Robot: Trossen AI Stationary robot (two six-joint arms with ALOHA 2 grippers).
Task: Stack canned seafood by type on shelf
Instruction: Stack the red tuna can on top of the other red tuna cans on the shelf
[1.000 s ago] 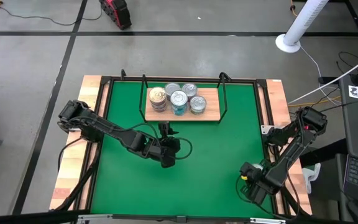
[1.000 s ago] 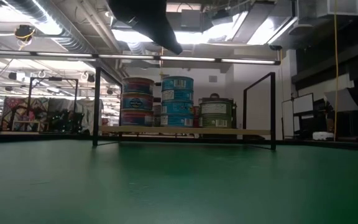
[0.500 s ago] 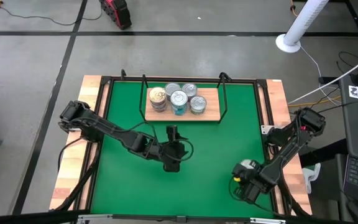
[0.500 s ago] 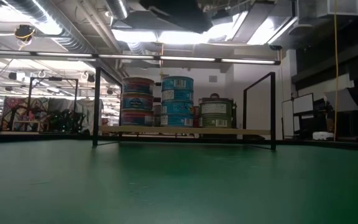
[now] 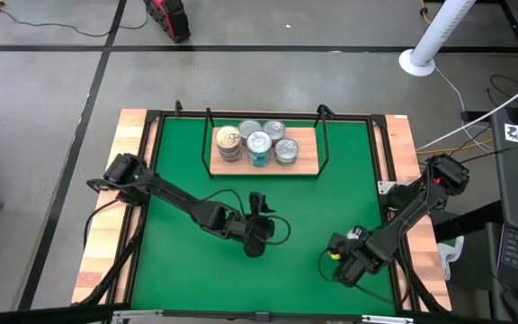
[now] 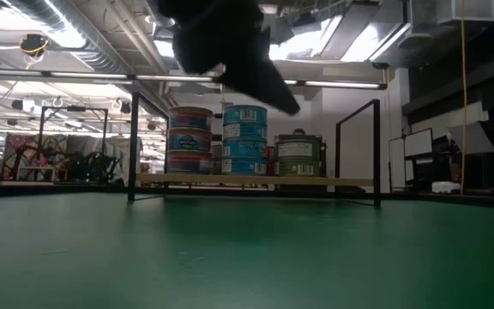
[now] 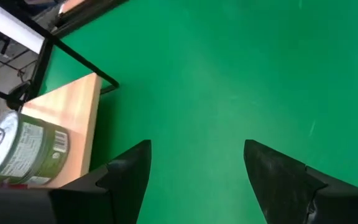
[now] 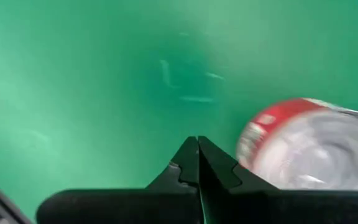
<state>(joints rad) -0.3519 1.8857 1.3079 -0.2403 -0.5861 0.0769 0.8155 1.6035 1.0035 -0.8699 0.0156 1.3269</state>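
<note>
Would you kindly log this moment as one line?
left gripper: open, empty, over mat | right gripper: shut, beside red tin | shelf: tins stacked

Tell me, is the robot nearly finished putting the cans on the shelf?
Nearly, it seems. Done: several stacks of tins stand on the shelf. In hand: nothing. The left pincer is open and empty over the green mat, and the right pincer is shut beside a loose red tin. Left: at least that red tin to shelve.
</note>
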